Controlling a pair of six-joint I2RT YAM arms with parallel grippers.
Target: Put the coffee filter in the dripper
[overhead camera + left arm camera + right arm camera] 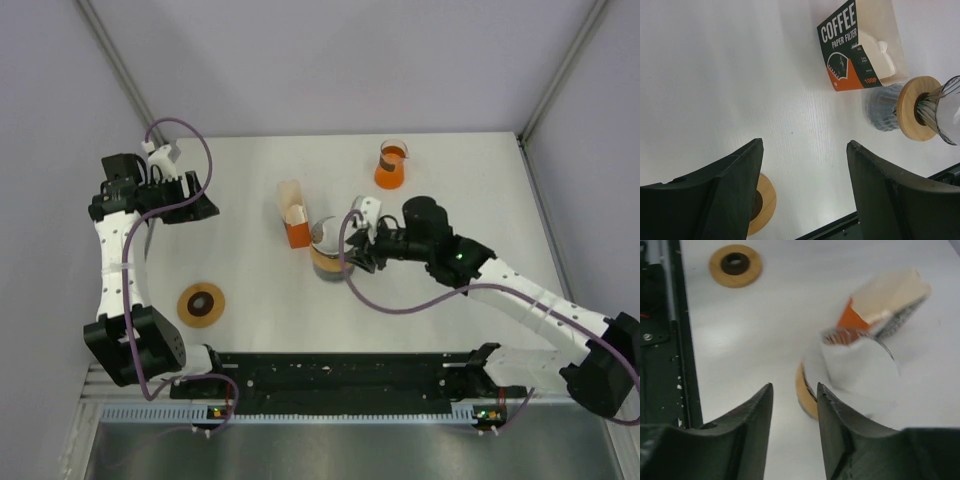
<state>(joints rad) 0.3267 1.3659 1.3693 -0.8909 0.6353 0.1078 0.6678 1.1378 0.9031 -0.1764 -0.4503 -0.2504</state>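
The dripper (328,257) stands mid-table: a glass cone on a tan wooden ring (805,395), also seen in the left wrist view (918,107). The white coffee filter (857,367) appears to sit inside its glass top, though it is blurred; from above it shows as a pale patch (326,233). My right gripper (357,255) hangs open just right of the dripper. In its wrist view the gripper (795,386) holds nothing, and one fingertip (821,390) is beside the tan ring. My left gripper (200,208) is far off at the left, open and empty (805,142).
An orange carton of paper filters (296,225) (860,45) stands just left of the dripper. A flask of orange liquid (392,165) is at the back. A loose wooden ring with a dark hole (201,304) lies front left. A black rail (340,375) runs along the near edge.
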